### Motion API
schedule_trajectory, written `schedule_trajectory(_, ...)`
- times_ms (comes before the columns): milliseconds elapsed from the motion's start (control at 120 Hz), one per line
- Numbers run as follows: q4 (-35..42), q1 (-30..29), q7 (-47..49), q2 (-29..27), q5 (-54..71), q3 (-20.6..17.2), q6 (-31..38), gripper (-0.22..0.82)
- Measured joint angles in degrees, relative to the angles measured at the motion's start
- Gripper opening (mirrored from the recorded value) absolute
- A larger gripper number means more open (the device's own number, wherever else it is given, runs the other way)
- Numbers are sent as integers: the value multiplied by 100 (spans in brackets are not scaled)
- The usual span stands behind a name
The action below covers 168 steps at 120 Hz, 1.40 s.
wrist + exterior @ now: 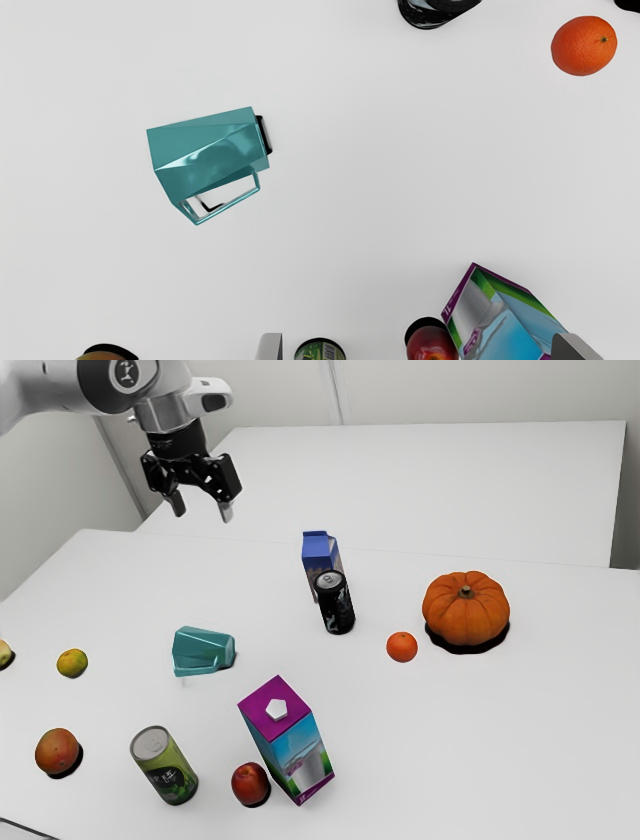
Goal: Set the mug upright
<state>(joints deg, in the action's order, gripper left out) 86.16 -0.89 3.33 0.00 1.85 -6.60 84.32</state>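
white table (450,740) under tipped mug (203,651), pale walls (480,390)

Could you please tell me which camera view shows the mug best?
The wrist view: it looks down on the whole mug, its handle plain. The exterior view shows it lying on its side, but the handle is hard to discern.

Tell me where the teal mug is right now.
In the exterior view, the teal mug lies on its side left of the purple-topped carton, behind the green can.
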Motion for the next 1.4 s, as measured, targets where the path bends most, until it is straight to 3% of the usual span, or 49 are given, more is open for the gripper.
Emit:
schedule_trajectory(500,-218,-249,-24,168,-153,-1,-146,58)
schedule_trajectory(742,-137,-1040,-117,245,-416,13,-236,58)
schedule_trajectory(975,431,-1813,-309,251,-831,105,-79,58)
schedule_trajectory(1400,1954,-2066,-1048,296,-1651,350,1323,58)
